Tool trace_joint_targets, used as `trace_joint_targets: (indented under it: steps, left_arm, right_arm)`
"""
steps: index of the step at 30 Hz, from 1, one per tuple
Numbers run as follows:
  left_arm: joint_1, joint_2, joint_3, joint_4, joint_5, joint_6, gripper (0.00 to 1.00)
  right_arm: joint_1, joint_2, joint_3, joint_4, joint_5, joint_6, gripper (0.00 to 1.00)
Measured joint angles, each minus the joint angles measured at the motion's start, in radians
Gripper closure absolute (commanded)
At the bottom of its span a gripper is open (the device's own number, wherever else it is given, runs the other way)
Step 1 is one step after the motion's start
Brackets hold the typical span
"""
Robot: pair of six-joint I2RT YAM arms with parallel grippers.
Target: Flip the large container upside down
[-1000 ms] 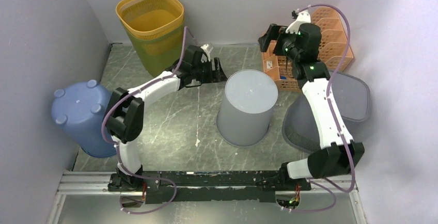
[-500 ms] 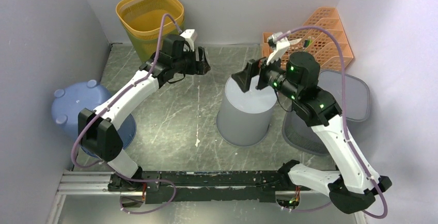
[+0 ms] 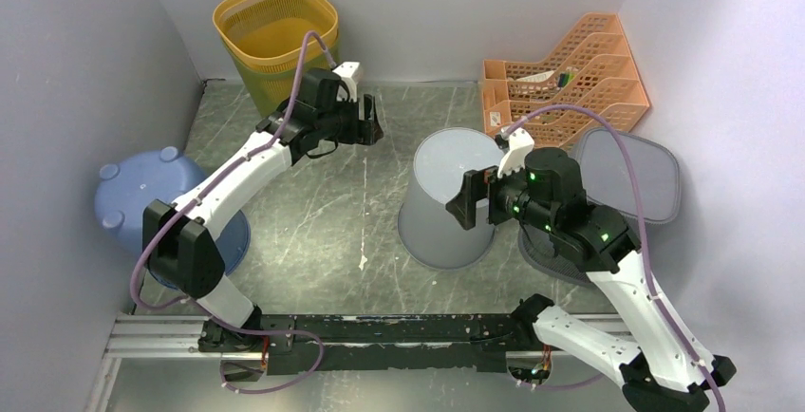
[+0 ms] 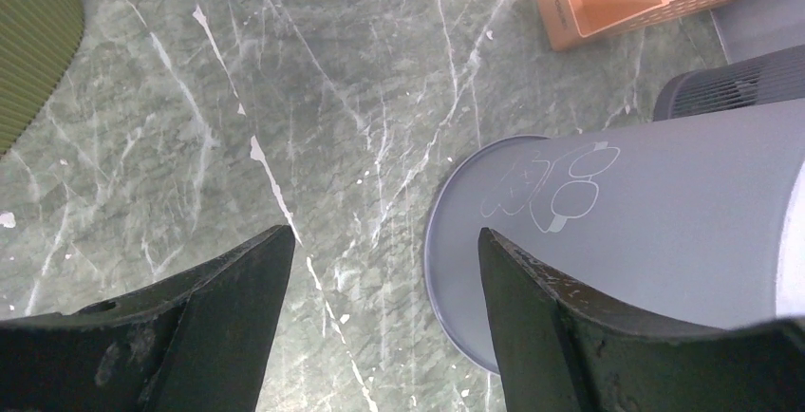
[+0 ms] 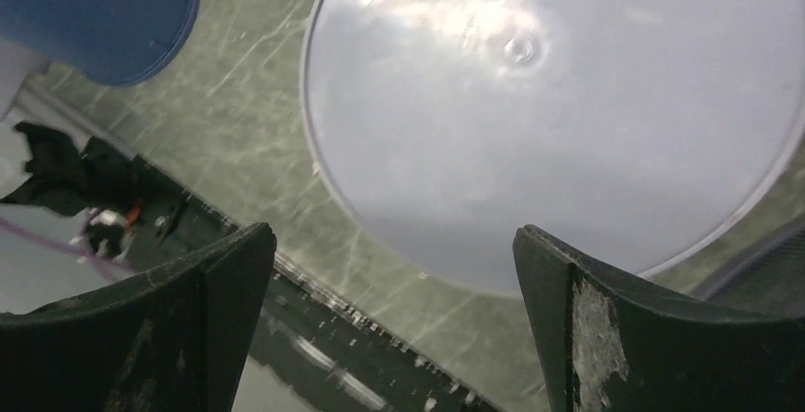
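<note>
Dropping lower over the grey bin (image 3: 439, 198) at mid-frame, the right gripper (image 3: 467, 211) is approaching with fingers spread, the left gripper (image 3: 370, 125) spread too; next it probably must clamp the wall.

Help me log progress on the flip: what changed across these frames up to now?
The left gripper backed away from the grey bin toward the yellow basket, open and empty. The right gripper swung from the orange rack across the bin's upturned base to its near-right side, open, holding nothing. Nothing was grasped. The bin, blue container and basket stayed put.
</note>
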Motion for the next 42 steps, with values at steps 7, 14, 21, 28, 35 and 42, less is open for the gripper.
trace_joint_targets:
  steps: [7, 14, 21, 28, 35, 42]
  left_arm:
    - [0.000, -0.068, -0.016, -0.006, -0.016, 0.010, 0.18]
    - [0.000, -0.164, -0.074, -0.004, -0.041, 0.021, 0.18]
    - [0.000, -0.194, -0.161, 0.000, -0.059, 0.026, 0.18]
    - [0.000, -0.256, -0.209, -0.001, -0.093, 0.040, 0.18]
    - [0.000, -0.319, -0.237, -0.001, -0.134, 0.055, 0.17]
    - [0.000, -0.349, -0.266, -0.009, -0.161, 0.060, 0.17]
  right_arm:
    - [0.001, -0.015, -0.072, 0.078, 0.122, 0.002, 0.00]
    - [0.007, 0.031, -0.143, 0.259, 0.185, -0.003, 0.00]
    - [0.090, 0.151, -0.145, 0.407, 0.338, 0.032, 0.00]
    - [0.176, 0.265, -0.160, 0.577, 0.541, 0.082, 0.00]
    - [0.192, 0.318, -0.211, 0.767, 0.652, 0.108, 0.00]
    - [0.192, 0.343, -0.292, 0.997, 0.697, 0.089, 0.00]
